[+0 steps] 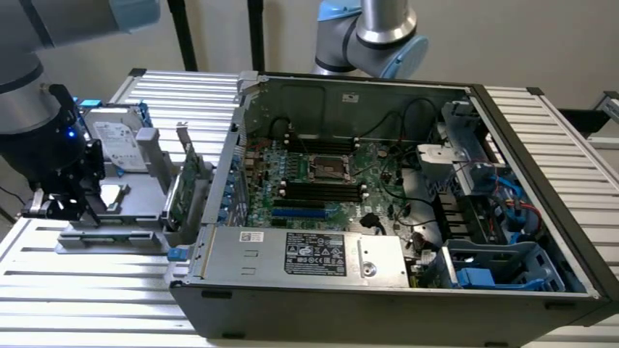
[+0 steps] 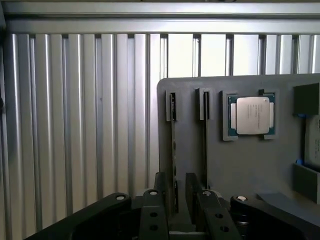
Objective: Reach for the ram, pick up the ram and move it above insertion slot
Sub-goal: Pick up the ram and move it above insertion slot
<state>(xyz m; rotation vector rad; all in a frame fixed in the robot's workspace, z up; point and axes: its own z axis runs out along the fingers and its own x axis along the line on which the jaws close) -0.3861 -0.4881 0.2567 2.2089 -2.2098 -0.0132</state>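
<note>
Right now I see the ribbed aluminium table (image 1: 541, 138) carrying the open black computer case (image 1: 387, 304), its motherboard exposed, and, towards the exterior view's left, the flat grey holder tray (image 2: 240, 165). My black two-finger gripper (image 2: 176, 187) is above that tray, jaws apart over the ram (image 2: 173, 140), a thin dark-green memory stick standing on edge in its groove. A gap shows beside it, so nothing is clamped. A second thin stick (image 2: 205, 145) stands just beside it, then a square silver-capped processor (image 2: 252, 115).
</note>
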